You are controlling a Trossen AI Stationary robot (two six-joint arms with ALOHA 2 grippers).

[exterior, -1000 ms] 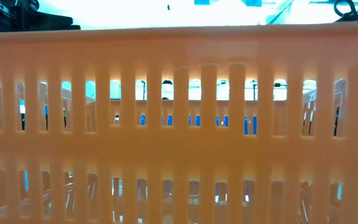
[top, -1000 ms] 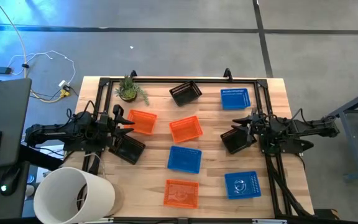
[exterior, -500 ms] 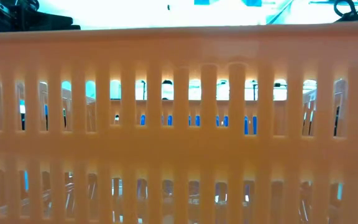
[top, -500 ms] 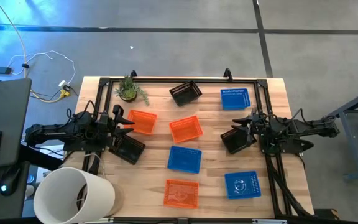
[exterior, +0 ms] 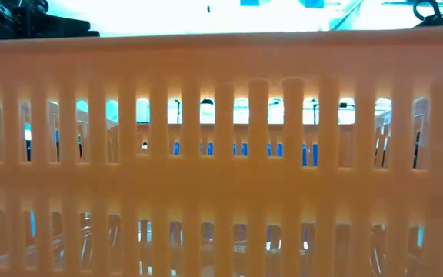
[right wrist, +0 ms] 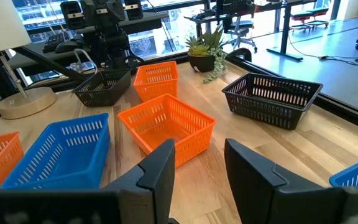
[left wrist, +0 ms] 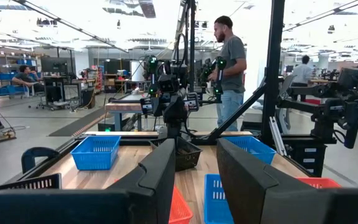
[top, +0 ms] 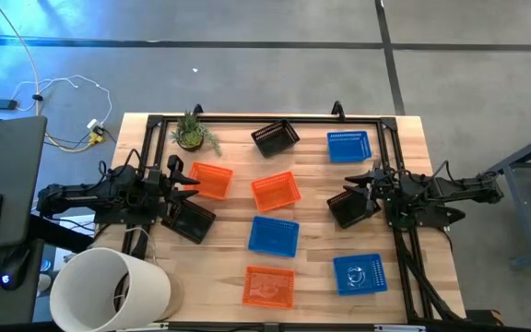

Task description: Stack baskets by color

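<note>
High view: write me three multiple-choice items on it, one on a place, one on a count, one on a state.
1. The potted plant stands:
A. near the table's upper left corner in the high view
B. at the table's middle
C. off the table

2. The number of blue baskets is:
A. two
B. three
C. four

3. The nine baskets are:
A. all nested in one pile
B. sorted into three piles
C. all lying singly

Key: 1 A, the plant sits by that corner, just inside the dark frame. 2 B, three blue ones show, apart from each other. 3 C, no basket rests in another.
</note>
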